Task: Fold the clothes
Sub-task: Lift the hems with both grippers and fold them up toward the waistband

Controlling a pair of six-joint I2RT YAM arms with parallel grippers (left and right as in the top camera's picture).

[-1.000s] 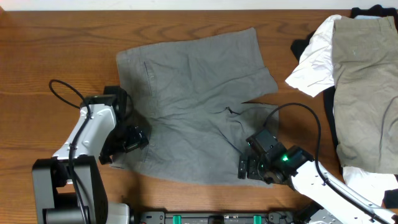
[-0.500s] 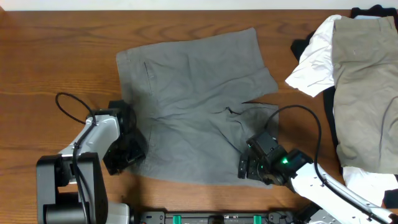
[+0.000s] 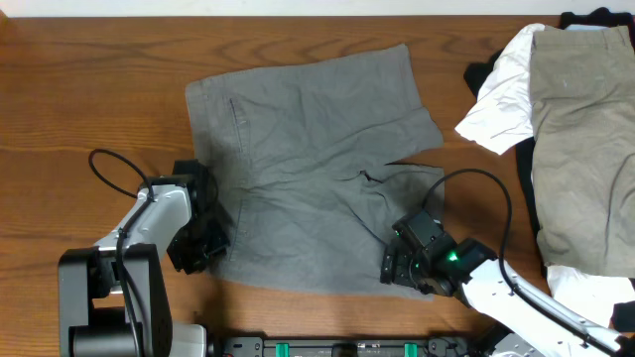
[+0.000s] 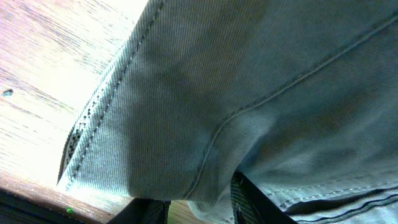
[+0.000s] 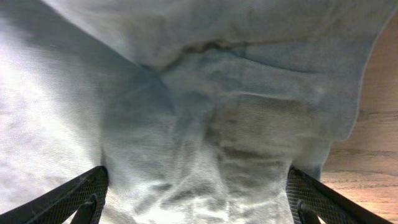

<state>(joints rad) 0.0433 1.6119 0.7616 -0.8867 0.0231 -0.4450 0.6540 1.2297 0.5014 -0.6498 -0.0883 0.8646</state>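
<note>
Left gripper (image 3: 201, 243) has slid nearer along the waistband over the last second and now sits on the near-left corner; the right gripper (image 3: 400, 266) hasn't budged.

Left: fingers look part open around a small fold of the waistband corner in the wrist view, cloth bunched between them. Right: fingers (image 5: 93, 190) spread wide, straddling the near-right leg hem, nothing gripped yet.

Both are on the near edge of the grey shorts (image 3: 308, 159), which lie flat mid-table (image 3: 89, 79), only narrowly apart from the clothes pile (image 3: 575, 129) at far right.

Risks, my read:
- Left bite could be shallow. It may hold the top layer only or slip off, so the fold would drag one side and skew.
- Right closes on the wrinkled hem and catches one layer, so the leg peels open instead of folding.
- Uneven lift between the arms twists the near edge. The crotch notch already has a pucker that could set into a crease.
- A sweep too far right could snag the pile.

Orientation: waistband left, leg hems pointing right. Long axis runs left to right, skewed a bit, with the right end further away.
</note>
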